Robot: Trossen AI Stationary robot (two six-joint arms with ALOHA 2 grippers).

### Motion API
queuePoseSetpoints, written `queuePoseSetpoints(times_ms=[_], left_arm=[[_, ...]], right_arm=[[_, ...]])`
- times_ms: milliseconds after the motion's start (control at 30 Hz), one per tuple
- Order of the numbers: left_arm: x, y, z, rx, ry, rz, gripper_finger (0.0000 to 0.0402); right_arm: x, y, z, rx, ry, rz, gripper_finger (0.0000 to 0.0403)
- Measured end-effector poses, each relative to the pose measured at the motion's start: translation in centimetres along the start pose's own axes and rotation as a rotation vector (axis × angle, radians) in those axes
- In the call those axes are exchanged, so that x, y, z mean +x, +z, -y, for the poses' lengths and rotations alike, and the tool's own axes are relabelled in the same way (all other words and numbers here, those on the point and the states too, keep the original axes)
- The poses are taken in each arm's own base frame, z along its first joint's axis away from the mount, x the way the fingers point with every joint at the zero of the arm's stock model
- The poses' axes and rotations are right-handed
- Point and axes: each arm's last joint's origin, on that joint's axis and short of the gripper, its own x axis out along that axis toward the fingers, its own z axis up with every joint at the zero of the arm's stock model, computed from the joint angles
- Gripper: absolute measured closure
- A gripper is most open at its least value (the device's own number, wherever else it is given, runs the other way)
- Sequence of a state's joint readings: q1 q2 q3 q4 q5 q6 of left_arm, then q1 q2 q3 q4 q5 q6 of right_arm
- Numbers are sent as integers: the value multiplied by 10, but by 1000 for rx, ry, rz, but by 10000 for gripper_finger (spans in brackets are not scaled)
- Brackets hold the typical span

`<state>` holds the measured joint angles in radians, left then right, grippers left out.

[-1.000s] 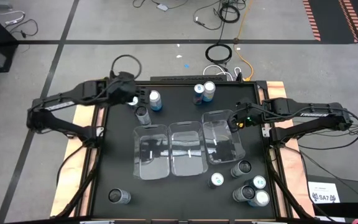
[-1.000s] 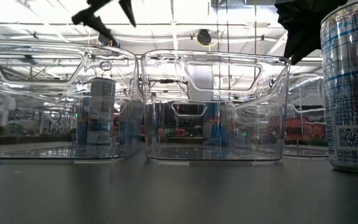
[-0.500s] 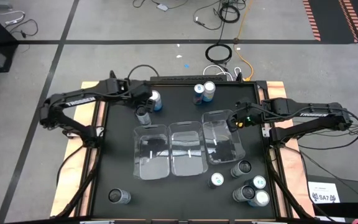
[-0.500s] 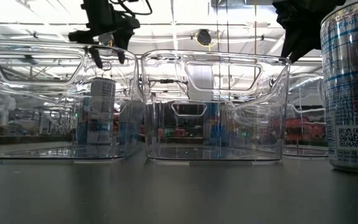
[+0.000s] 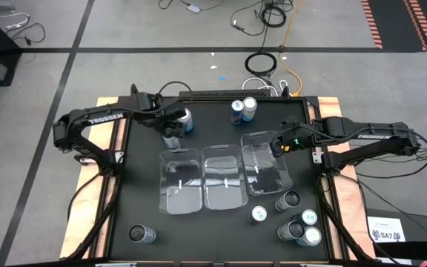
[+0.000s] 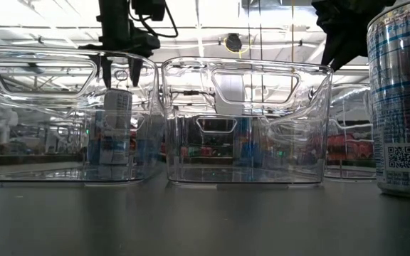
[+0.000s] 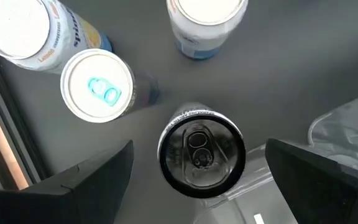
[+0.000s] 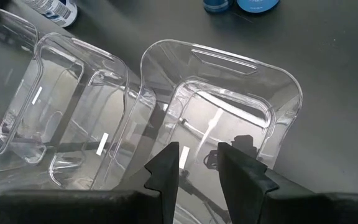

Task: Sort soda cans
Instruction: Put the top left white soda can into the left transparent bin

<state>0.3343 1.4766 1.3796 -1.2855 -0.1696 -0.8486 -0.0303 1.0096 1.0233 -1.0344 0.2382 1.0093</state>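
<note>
While the left pincer (image 7: pixel 194 171) hangs wide apart directly over a dark grey soda can (image 7: pixel 202 152), that can stands upright on the black tabletop (image 5: pixel 143 193), just behind the leftmost of three clear bins (image 5: pixel 180 180) and beside two white-topped cans (image 7: pixel 98 84). Farther right, the right pincer (image 8: pixel 198 163) hovers above the rightmost bin (image 8: pixel 229 115), its fingers narrowly parted and holding nothing.
</note>
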Motion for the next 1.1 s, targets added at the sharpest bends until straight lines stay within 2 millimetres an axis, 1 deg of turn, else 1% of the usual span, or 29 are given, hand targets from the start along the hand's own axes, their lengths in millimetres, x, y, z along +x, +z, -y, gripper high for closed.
queuePoseSetpoints(times_ms=[167,533,933,1000,1100], left_arm=[[3,2,-1,-12,1,-28,30],[21,4,8,15,13,-123,30],[35,5,13,24,59,-178,30],[37,5,14,25,62,-180,34],[39,6,15,26,68,-185,51]], right_arm=[[0,0,0,0,3,0,300],[0,0,-1,-3,7,2,300],[0,0,-1,-24,7,1,300],[0,0,-1,-25,7,1,300],[0,0,-1,-26,7,1,300]])
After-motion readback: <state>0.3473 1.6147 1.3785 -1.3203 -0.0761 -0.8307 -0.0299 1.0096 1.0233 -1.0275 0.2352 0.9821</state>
